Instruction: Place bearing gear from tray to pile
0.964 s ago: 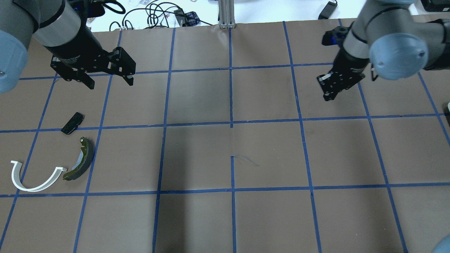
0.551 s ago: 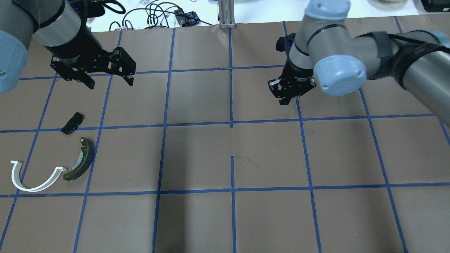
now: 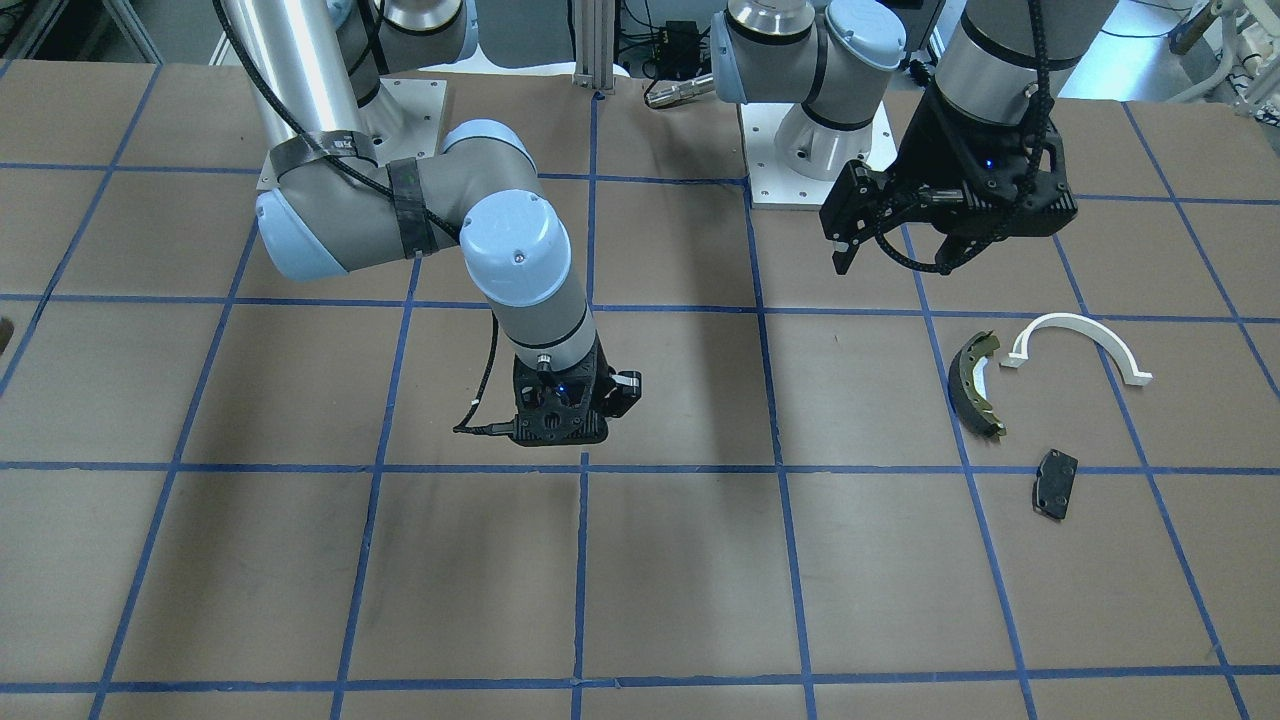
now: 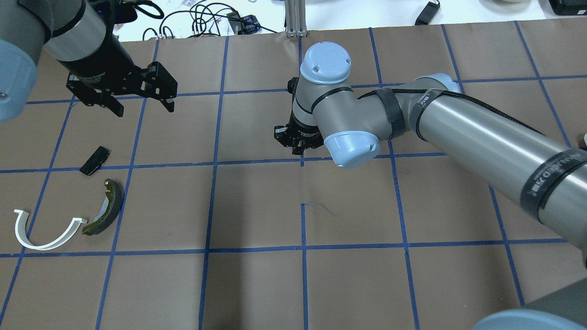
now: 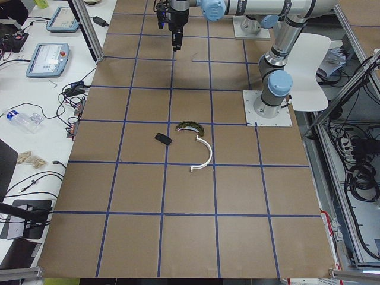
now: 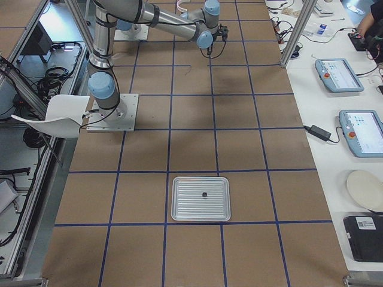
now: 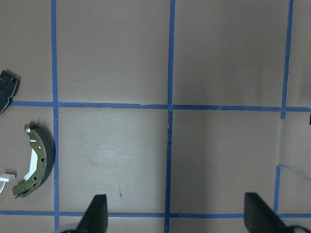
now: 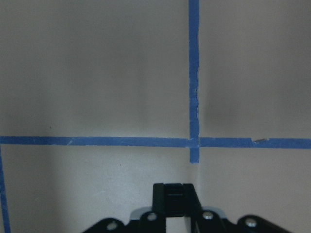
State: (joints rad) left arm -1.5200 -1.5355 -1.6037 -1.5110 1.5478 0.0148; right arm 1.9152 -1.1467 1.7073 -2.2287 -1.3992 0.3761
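The pile lies at the table's left: an olive-and-black brake shoe (image 4: 114, 204) (image 3: 962, 385) (image 7: 43, 155), a white plastic arch (image 4: 41, 245) (image 3: 1085, 325) and a small flat black pad (image 4: 95, 160) (image 3: 1055, 484). My left gripper (image 4: 144, 110) (image 3: 895, 262) (image 7: 177, 213) is open and empty, hovering behind the pile. My right gripper (image 4: 298, 149) (image 3: 583, 452) (image 8: 175, 194) hangs over the table's middle, fingers shut on a small dark piece that I take for the bearing gear. The metal tray (image 6: 179, 203) sits far to the right, with a tiny dark spot at its middle.
Brown paper with a blue tape grid covers the table. My right arm's long link (image 4: 481, 137) stretches across the right half. Cables and tablets (image 5: 50, 50) lie on the white bench beyond the far edge. A metal post (image 4: 293, 18) stands at the back centre.
My right arm has swung left from the table's right side to its middle, gripper staying shut. The left arm and the pile have not moved.
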